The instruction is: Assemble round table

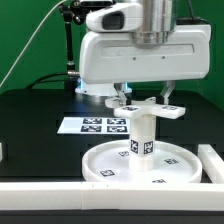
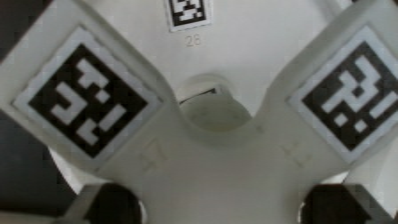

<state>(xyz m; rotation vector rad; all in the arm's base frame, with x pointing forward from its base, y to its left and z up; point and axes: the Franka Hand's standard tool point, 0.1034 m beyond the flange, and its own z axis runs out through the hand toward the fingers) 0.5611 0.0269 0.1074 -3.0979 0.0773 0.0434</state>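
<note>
The large rimmed round disc (image 1: 108, 166) lies on the black table. The short cylinder post (image 1: 140, 138) stands upright on its middle. The cross-shaped piece (image 1: 150, 106) sits level on top of the post. My gripper (image 1: 143, 95) is straight above it, shut on the piece. In the wrist view the cross-shaped piece (image 2: 214, 160) fills the frame, with two tagged arms and a notch between them where the post shows below. My gripper (image 2: 217, 205) has the piece's middle between its dark fingers (image 2: 103, 205). The joint between post and piece can be seen in the exterior view.
The marker board (image 1: 92, 124) lies flat behind the disc. A long white bar (image 1: 45, 190) runs along the front edge, with another white block (image 1: 212, 160) at the exterior view's right. Cables hang at the back on the exterior view's left.
</note>
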